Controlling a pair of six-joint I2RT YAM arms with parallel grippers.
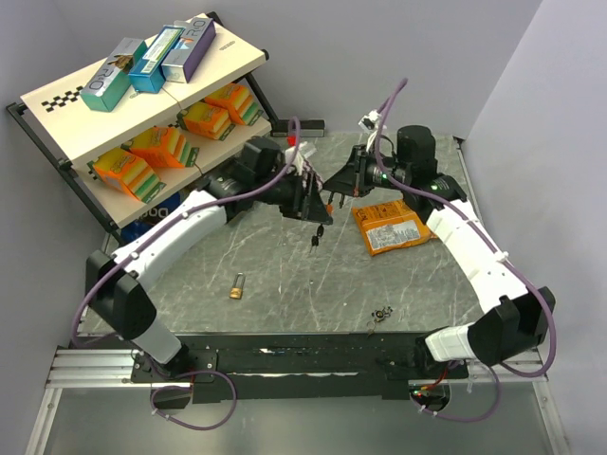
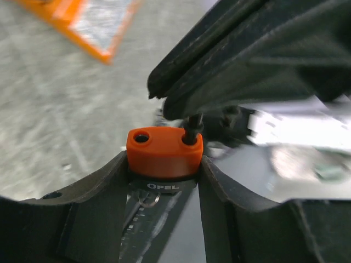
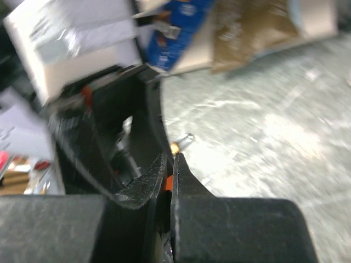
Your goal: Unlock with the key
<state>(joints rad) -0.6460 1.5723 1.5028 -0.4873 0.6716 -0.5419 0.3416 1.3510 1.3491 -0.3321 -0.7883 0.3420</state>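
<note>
One padlock has an orange block [image 2: 163, 152] for a body, with black-headed keys below it. My left gripper [image 2: 163, 160] is shut on that orange block, above the middle of the table [image 1: 313, 201]. My right gripper [image 3: 169, 160] meets it from the right [image 1: 335, 192]. Its fingers [image 2: 219, 76] are pressed together on a thin black stem [image 2: 192, 130] standing in the block, and a sliver of orange shows between them. The brass padlock [image 1: 237, 285] lies flat on the table, left of centre and apart from both grippers. It also shows, small and blurred, in the right wrist view [image 3: 182, 141].
An orange snack packet [image 1: 389, 227] lies right of the grippers. A small key ring [image 1: 383, 312] rests near the front edge. A tilted shelf [image 1: 57, 95] with boxes and orange packs stands at the back left. The table [image 1: 285, 275] is grey marble.
</note>
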